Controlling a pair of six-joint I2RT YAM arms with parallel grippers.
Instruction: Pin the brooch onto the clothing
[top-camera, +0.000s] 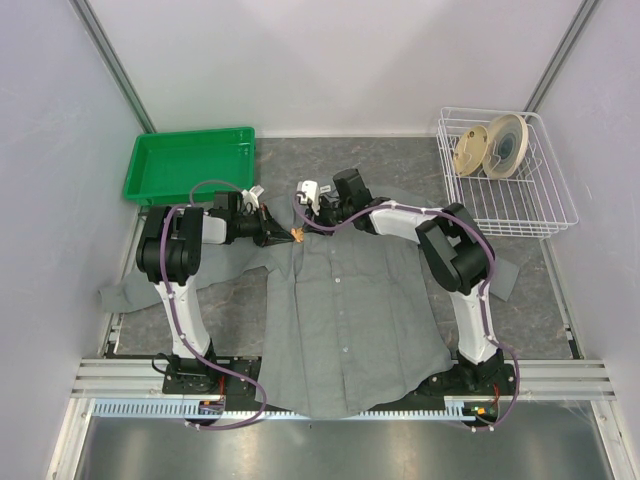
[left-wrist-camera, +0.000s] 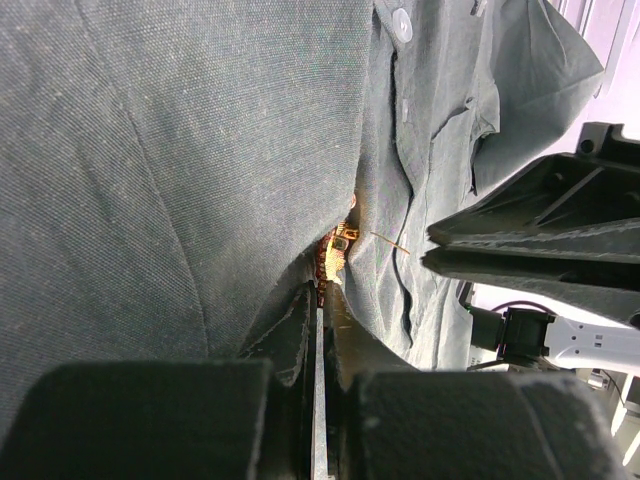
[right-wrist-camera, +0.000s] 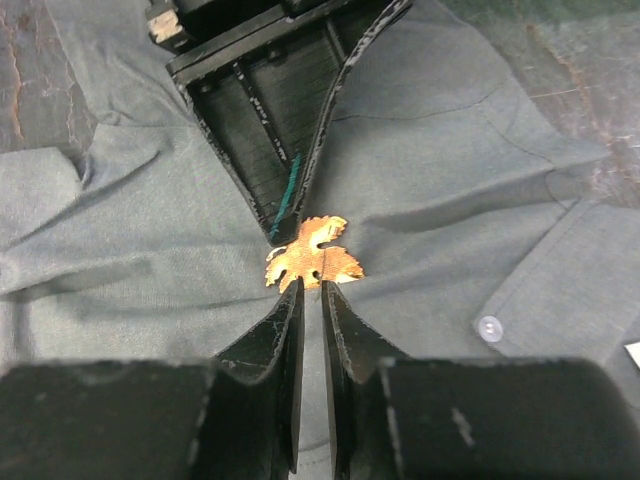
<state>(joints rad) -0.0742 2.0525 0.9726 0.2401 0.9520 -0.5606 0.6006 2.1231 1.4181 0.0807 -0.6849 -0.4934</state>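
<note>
The grey shirt (top-camera: 345, 310) lies flat on the table, collar to the far side. The orange leaf-shaped brooch (top-camera: 297, 235) rests on the shirt's upper chest by the placket. It shows clearly in the right wrist view (right-wrist-camera: 312, 257) and partly in the left wrist view (left-wrist-camera: 336, 252), with its thin pin sticking out. My left gripper (top-camera: 283, 234) comes in from the left and is shut on the brooch's edge (left-wrist-camera: 324, 290). My right gripper (right-wrist-camera: 311, 287) comes from the right, its jaws almost together, with the tips pinching the brooch's near edge.
A green tray (top-camera: 190, 163) stands at the back left. A white wire basket (top-camera: 505, 170) with plates stands at the back right. The shirt's left sleeve (top-camera: 140, 290) spreads to the left. A white shirt button (right-wrist-camera: 489, 326) lies near my right fingers.
</note>
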